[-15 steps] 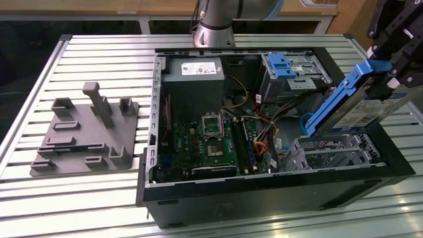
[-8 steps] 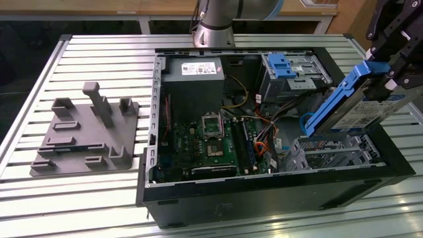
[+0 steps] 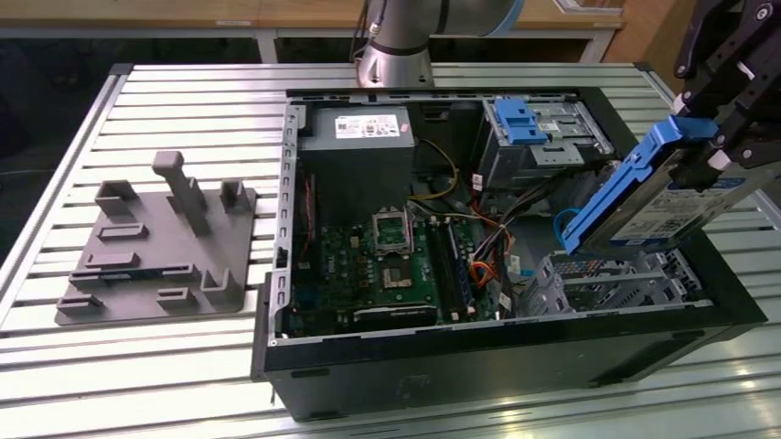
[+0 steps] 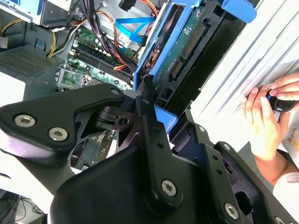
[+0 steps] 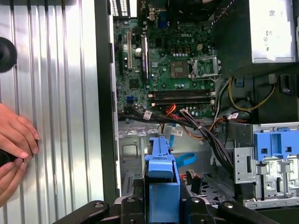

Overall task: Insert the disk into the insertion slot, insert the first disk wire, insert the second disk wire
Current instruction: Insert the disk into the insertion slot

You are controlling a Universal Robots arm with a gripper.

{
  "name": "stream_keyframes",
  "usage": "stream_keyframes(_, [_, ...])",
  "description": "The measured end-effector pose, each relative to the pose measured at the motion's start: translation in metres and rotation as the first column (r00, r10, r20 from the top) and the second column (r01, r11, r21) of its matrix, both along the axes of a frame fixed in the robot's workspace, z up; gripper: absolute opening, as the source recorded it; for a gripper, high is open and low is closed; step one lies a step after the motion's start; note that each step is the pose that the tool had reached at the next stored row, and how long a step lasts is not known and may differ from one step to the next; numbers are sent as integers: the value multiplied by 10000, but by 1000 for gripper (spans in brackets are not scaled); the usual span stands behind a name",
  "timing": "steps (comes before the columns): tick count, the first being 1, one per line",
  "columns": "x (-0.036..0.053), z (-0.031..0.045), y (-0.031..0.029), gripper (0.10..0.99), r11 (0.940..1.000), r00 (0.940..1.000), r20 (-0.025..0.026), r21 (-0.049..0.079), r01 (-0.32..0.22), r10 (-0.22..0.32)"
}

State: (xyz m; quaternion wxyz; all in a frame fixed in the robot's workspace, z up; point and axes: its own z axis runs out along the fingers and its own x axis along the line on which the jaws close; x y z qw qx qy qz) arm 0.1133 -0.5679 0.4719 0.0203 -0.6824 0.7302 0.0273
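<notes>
Where the arm ends, black pincer (image 3: 714, 142): fingers drawn together and clamped on the upper end of the disk; nothing else in its grip.
Disk (image 3: 653, 201): one flat grey hard drive with a white label in a bright blue plastic carrier, tilted and held in the air over the insertion slot, not inside it.
Grip up close: in the second wrist view the black fingers (image 4: 147, 105) press the blue carrier's edge, with the drive's green circuit board facing the camera.
Insertion slot (image 3: 616, 279): one boxy silver sheet-metal cage with perforated walls, in the case corner on the exterior view's right, directly under the disk's lower end.
Second disk wire (image 5: 187, 158): one thin, flat light-blue cable, lying loose in the case just beside the carrier.
Orange-red cable (image 5: 169, 110): one, near the green motherboard (image 3: 379, 265).
Taller silver bay (image 3: 555, 142): one, bearing one blue latch (image 3: 518, 121).
Person's hands (image 5: 16, 137): two, on the slatted metal table (image 5: 60, 93) beside the black computer case (image 3: 488, 361).
Grey fixture plate (image 3: 146, 265): one, well apart on the exterior view's left.
</notes>
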Motion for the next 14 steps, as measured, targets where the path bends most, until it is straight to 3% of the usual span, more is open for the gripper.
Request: stream_keyframes(14, [4, -21, -1, 365, 10000, 10000, -2, -32, -24, 24])
